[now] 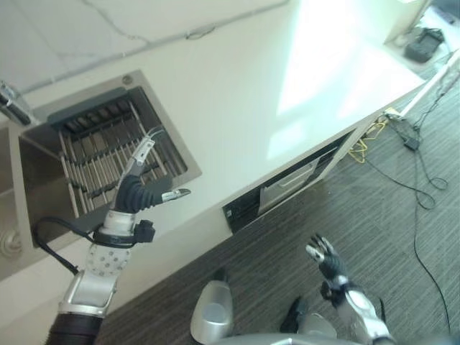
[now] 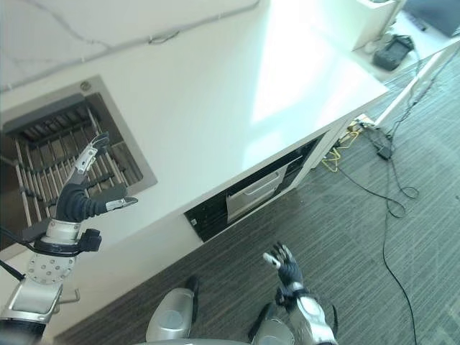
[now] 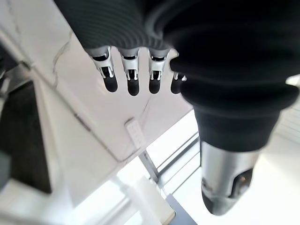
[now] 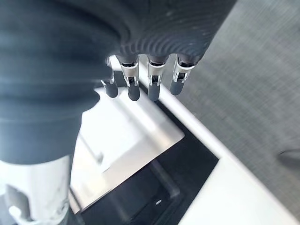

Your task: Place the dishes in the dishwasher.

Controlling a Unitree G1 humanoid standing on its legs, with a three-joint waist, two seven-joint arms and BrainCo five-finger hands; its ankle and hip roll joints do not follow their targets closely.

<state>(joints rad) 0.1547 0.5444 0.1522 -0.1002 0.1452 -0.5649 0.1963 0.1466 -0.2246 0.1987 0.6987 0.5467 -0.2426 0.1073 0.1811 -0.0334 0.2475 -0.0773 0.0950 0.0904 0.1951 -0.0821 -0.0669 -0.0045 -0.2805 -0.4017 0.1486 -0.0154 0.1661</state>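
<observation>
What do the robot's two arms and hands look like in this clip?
Both arms are silver-grey. The left hand has silver fingers with dark tips, a dark ribbed cover over its back and wrist, then a silver perforated forearm section ending in a dark ribbed sleeve. The right hand has the same dark cover and silver, dark-tipped fingers.

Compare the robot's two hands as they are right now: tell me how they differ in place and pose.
The left hand is raised over the edge of the sunken rack set in the white counter; the right hand hangs low over the grey carpet, off the counter. The left hand's fingers point toward the rack with the thumb spread sideways; the right hand's fingers point up toward the counter front. Both are open and hold nothing.
</observation>
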